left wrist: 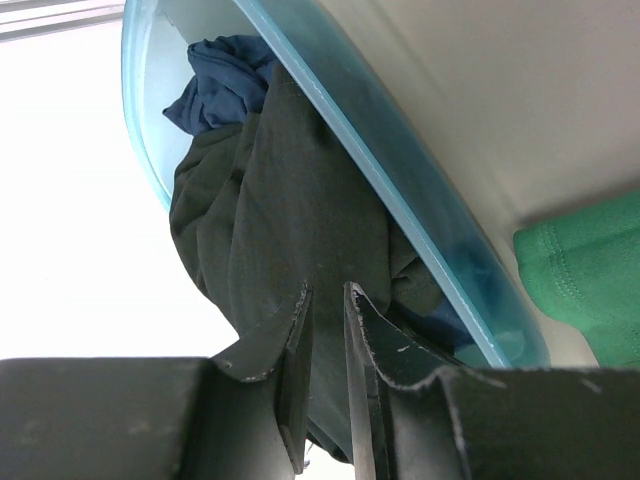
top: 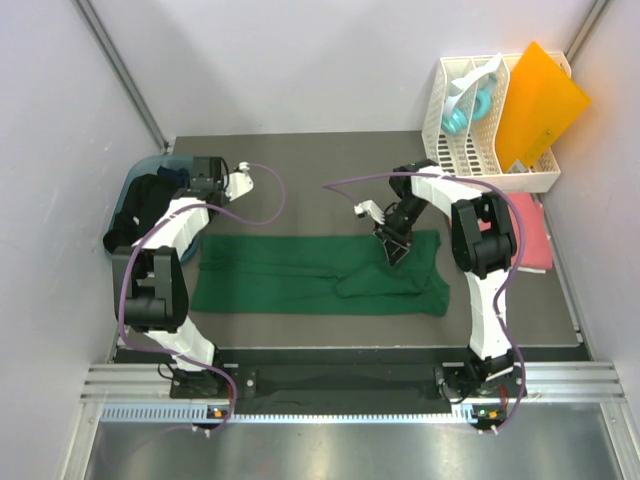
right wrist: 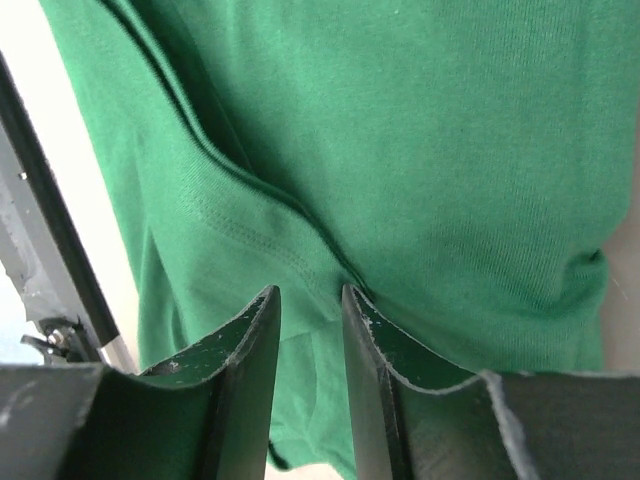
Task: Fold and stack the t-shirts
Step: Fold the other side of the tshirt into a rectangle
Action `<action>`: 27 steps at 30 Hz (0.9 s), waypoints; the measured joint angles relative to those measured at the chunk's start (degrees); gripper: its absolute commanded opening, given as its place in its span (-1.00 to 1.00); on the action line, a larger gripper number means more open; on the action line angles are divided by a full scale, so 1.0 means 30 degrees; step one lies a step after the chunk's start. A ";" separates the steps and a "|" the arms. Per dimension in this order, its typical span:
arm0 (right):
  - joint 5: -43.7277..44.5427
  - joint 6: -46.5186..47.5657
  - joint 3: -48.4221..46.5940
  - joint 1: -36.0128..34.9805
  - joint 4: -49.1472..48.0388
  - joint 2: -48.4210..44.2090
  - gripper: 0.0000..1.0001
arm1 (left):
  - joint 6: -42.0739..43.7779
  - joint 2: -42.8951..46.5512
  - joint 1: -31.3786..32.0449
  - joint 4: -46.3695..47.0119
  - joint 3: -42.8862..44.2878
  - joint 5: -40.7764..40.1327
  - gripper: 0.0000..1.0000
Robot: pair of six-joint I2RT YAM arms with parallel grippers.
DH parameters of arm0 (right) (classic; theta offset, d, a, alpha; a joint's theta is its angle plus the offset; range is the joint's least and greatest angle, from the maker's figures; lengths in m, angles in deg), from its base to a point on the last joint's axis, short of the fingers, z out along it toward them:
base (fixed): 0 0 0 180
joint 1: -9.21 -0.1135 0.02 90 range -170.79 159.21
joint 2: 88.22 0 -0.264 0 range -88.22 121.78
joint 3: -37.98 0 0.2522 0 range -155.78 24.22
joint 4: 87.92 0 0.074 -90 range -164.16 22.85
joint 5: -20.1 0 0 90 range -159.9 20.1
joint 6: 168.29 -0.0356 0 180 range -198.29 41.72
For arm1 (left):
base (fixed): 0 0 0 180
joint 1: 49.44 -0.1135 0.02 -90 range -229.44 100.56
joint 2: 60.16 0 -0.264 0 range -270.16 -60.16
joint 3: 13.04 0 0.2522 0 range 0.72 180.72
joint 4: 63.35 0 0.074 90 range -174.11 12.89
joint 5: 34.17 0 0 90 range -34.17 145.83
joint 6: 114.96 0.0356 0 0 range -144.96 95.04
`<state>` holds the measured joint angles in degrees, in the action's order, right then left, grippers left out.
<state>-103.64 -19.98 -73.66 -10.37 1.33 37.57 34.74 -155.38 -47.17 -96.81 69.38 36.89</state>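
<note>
A dark green t-shirt (top: 300,275) lies spread in a long band across the middle of the table. My right gripper (top: 394,250) hovers over its right part, jaws a little apart with nothing between them; in the right wrist view (right wrist: 310,292) a sleeve seam of the green shirt (right wrist: 450,130) lies just past the tips. My left gripper (top: 170,180) points at a blue bin (top: 140,172) holding a black shirt (top: 138,208). In the left wrist view the gripper (left wrist: 327,290) is narrowly open in front of the black shirt (left wrist: 270,220). A coral pink shirt (top: 532,235) lies at the right edge.
A blue cloth (left wrist: 225,80) sits deeper in the bin, behind its rim (left wrist: 400,190). A white slotted rack (top: 470,150) with an orange plastic sheet (top: 540,100) and a teal item (top: 460,112) stands at the back right. Walls close in on three sides.
</note>
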 measured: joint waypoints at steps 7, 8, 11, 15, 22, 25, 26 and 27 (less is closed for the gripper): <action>0.0189 -0.0539 0.0619 0.0000 -0.0641 -0.0007 -0.74 | -0.0007 0.0007 0.0022 0.0007 -0.0189 0.0015 -0.52; 0.0277 -0.0670 0.0627 0.0000 -0.0809 -0.0007 -0.97 | -0.0007 0.0007 0.0022 0.0007 -0.0240 0.0029 -0.52; 0.0554 -0.0969 0.0627 0.0000 -0.1246 -0.0007 -1.00 | -0.0007 0.0007 0.0022 0.0000 -0.0364 0.0066 -0.52; 0.0729 -0.1231 0.0634 -0.0007 -0.1392 -0.0007 -1.00 | 0.0000 0.0000 0.0022 0.0007 -0.0408 0.0073 -0.52; 0.0867 -0.1494 0.0634 -0.0044 -0.1435 -0.0022 -1.00 | -0.0007 0.0007 0.0029 0.0007 -0.0408 0.0087 -0.52; 0.1005 -0.1486 0.0605 -0.0058 -0.1413 -0.0138 -1.00 | -0.0007 0.0000 0.0036 0.0015 -0.0408 0.0117 -0.52; 0.1086 -0.1479 0.0583 -0.0058 -0.1370 -0.0233 -1.00 | -0.0007 0.0000 0.0036 0.0015 -0.0408 0.0146 -0.52; 0.1144 -0.1472 0.0546 -0.0051 -0.1304 -0.0328 -1.00 | -0.0007 0.0000 0.0036 0.0022 -0.0408 0.0160 -0.52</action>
<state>-100.21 -24.40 -72.02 -10.52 -2.58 36.59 34.72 -155.38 -47.06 -96.75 68.16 37.37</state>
